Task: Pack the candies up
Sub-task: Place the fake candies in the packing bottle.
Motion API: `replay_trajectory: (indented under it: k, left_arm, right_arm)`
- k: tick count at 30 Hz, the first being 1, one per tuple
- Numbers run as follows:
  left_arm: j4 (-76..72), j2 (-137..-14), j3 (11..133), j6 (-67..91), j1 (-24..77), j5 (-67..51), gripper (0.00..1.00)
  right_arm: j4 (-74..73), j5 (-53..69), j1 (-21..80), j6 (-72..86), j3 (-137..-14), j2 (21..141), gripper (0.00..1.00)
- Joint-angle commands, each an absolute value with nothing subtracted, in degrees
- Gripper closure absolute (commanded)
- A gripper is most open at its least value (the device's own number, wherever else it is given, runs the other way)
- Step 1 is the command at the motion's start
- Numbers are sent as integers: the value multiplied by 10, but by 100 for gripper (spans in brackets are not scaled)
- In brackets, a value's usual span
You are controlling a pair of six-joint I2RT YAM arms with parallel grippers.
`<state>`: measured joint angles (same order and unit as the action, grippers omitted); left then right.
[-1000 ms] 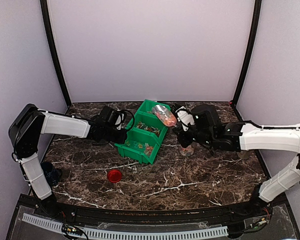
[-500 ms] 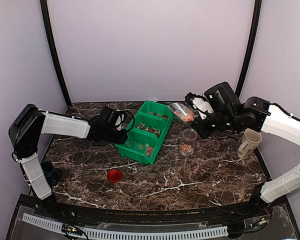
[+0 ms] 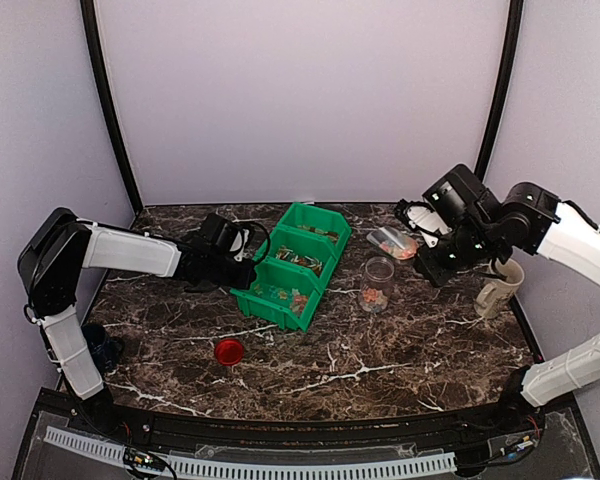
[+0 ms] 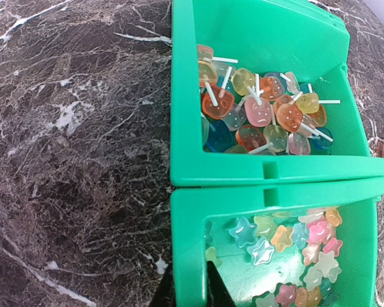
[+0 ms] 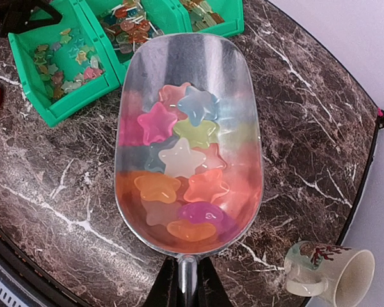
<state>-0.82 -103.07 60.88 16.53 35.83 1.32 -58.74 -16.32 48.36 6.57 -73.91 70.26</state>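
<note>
The candies are small translucent stars, orange, pink, blue and pale. Several lie in the clear scoop [image 5: 189, 144], and more lie in the near compartment [image 4: 288, 246] of the green bin [image 3: 290, 265]. My right gripper [image 5: 187, 284] is shut on the scoop's handle. It holds the scoop [image 3: 392, 241] level in the air, just up and right of the clear jar [image 3: 377, 283], which has some candies at its bottom. My left gripper [image 4: 187, 293] is shut on the bin's left wall [image 4: 189, 256] and also shows in the top view [image 3: 242, 272].
A round red lid [image 3: 229, 350] lies on the marble table in front of the bin. A cream mug [image 3: 498, 285] stands at the right, below my right arm, and also shows in the right wrist view [image 5: 329, 275]. Lollipops [image 4: 262, 115] fill the bin's middle compartment.
My right arm has carried the loaded scoop from over the bin to the right, past the jar, and levelled it. The left arm and the bin have not moved.
</note>
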Motion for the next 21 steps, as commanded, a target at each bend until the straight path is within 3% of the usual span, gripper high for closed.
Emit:
replay_trajectory:
  k: [1,21]
  left_arm:
    - [-97,-1015,624,162,356,2,100]
    - [-93,-1026,625,160,356,6,100]
  right_arm:
    - [-603,-158,462,64,-745,696,100]
    - [-646,-137,440,37,-786,772,100]
